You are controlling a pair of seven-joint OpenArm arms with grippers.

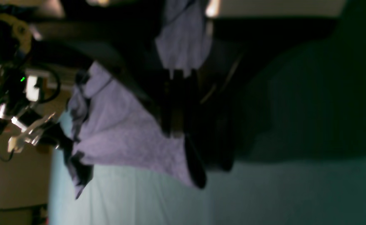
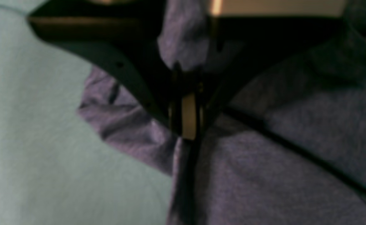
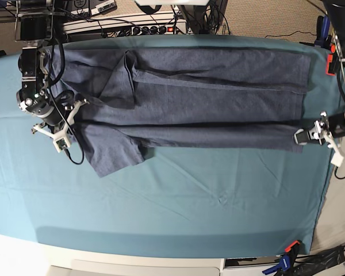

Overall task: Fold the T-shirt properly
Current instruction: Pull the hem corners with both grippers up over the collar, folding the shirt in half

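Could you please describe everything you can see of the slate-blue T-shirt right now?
The heathered slate-blue knit T-shirt lies stretched wide across the far half of the teal table cloth, plain, no print. Its upper part is folded over lengthwise, leaving a long horizontal crease. One short sleeve juts toward the camera. The right gripper pinches the sleeve end and the left gripper the hem end, both shut on fabric.

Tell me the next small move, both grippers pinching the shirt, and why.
Probably open both grippers and release the ends about where they are. The left gripper and right gripper each pinch the T-shirt along its near edge, stretched between them, with one sleeve lying unfolded on the teal cloth.
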